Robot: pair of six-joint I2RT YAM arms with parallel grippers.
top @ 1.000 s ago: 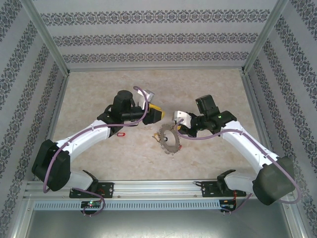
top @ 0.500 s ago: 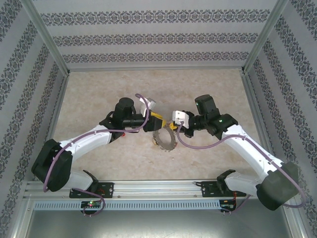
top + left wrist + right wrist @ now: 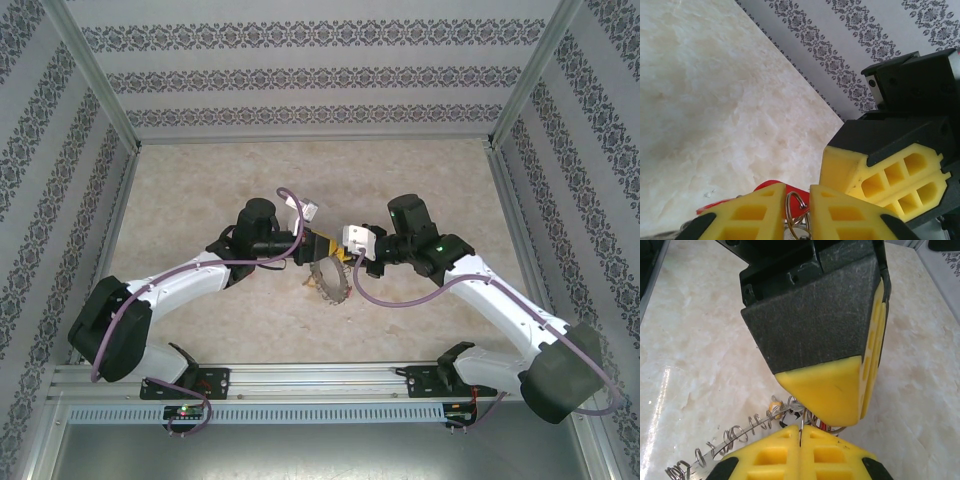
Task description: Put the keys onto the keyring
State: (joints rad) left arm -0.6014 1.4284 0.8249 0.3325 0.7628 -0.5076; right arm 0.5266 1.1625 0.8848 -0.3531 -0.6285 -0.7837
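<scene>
My right gripper (image 3: pixel 346 257) holds the keyring (image 3: pixel 325 280) on edge well above the table, at the middle of the floor. In the right wrist view its fingers (image 3: pixel 801 429) are shut on the ring's thin wire, and the wreath of small loops (image 3: pixel 730 436) trails left past a yellow-tagged key (image 3: pixel 774 405). My left gripper (image 3: pixel 327 246) meets it from the left. In the left wrist view its jaws (image 3: pixel 797 187) pinch a small silver split ring, with a key's red tag (image 3: pixel 769 183) right behind it. The right gripper's yellow finger (image 3: pixel 880 175) sits close beside them.
Patterned walls and metal frame posts (image 3: pixel 112 118) box in the marbled table (image 3: pixel 200 190). Both arms reach in from the near rail (image 3: pixel 320 380) and meet at the centre. Cables loop off each wrist.
Both grippers have moved in towards each other and now touch at the keyring. The keyring has tilted. The left jaws have narrowed onto the small split ring.
</scene>
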